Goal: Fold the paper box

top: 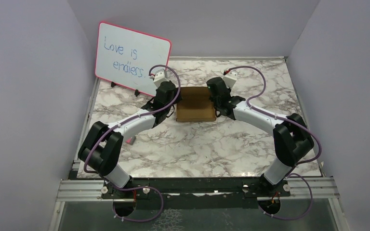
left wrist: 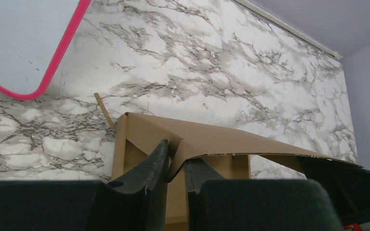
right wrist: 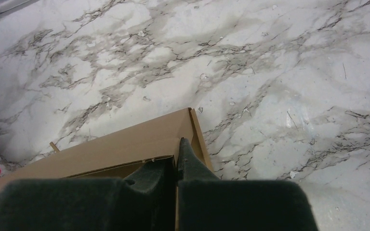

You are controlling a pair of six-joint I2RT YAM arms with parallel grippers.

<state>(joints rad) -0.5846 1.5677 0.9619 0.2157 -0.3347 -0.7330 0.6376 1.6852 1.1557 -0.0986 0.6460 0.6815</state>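
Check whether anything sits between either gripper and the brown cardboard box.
Nothing visible does. The left gripper has its fingers either side of a flap of the brown cardboard box, and the right gripper is pinched shut on the box's wall.

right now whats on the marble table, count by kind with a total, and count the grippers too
cardboard boxes: 1, the brown paper box in the middle of the table
whiteboards: 1, pink-framed whiteboard propped at the back left
grippers: 2, left gripper and right gripper, one at each side of the box
small blocks: 1, pink-and-grey block at the left by the left arm
total: 5
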